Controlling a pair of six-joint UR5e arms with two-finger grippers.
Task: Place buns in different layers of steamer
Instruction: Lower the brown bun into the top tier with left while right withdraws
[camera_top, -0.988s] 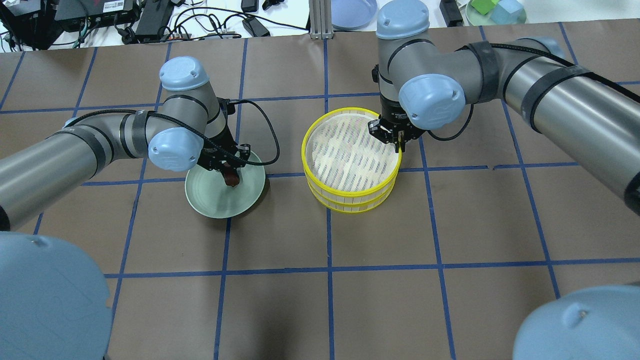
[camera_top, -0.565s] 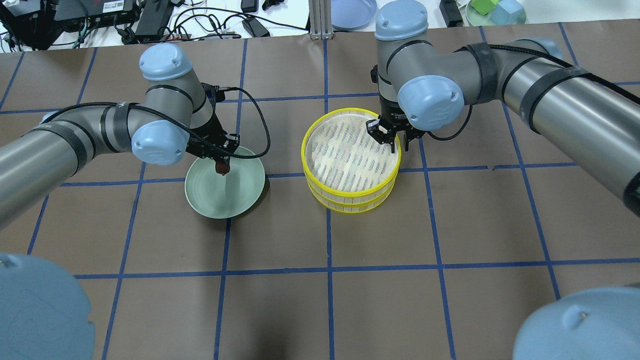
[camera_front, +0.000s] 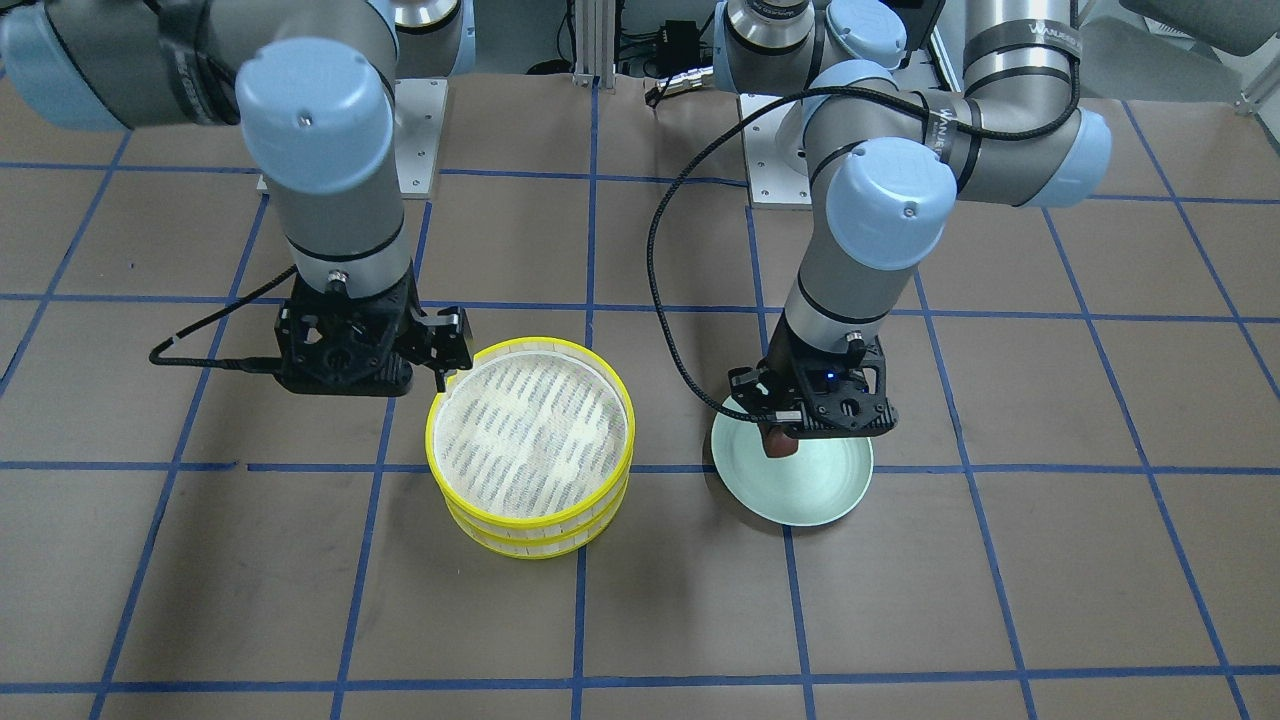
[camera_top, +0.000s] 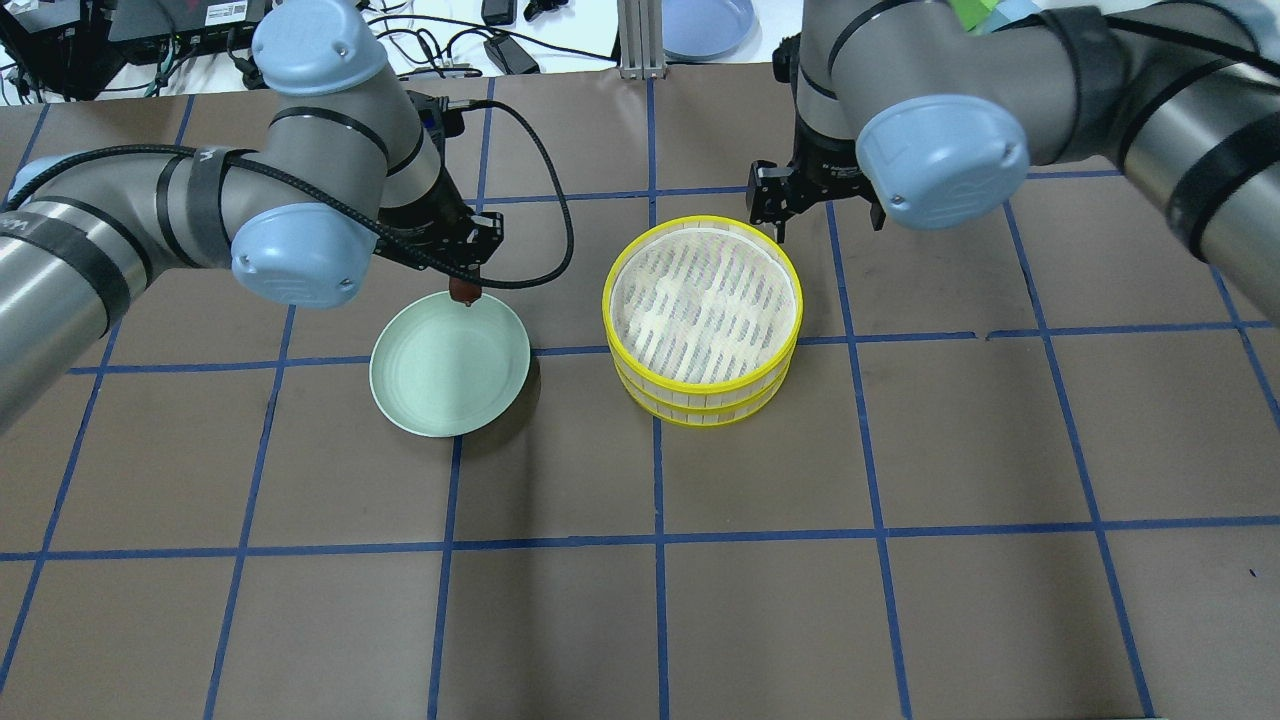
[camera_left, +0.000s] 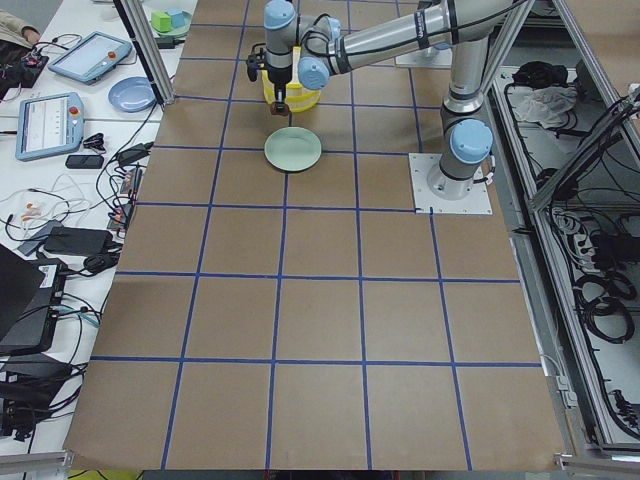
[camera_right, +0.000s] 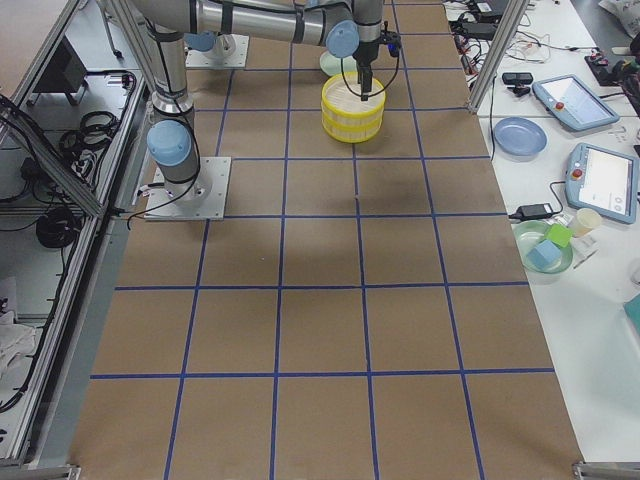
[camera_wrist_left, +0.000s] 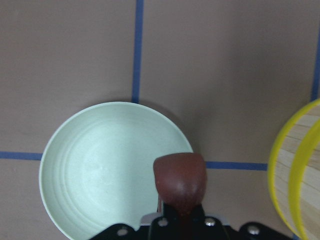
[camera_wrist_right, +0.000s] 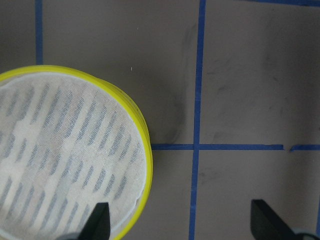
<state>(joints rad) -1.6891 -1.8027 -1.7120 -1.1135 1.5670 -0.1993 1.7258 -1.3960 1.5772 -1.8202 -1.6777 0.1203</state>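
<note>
I'm gripping the brown bun (camera_wrist_left: 180, 180) tight in my left gripper (camera_top: 464, 286), with the green plate's (camera_top: 430, 395) edge lying just beneath it. My right gripper (camera_wrist_right: 182, 222) is hanging wide open, empty, just over the steamer's (camera_top: 700, 405) edge.

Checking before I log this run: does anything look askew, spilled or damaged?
Nothing stands out. The steamer stands neatly stacked, the green plate lies flat and empty, and the left end effector holds the reddish-brown bun over the plate's rim.
</note>
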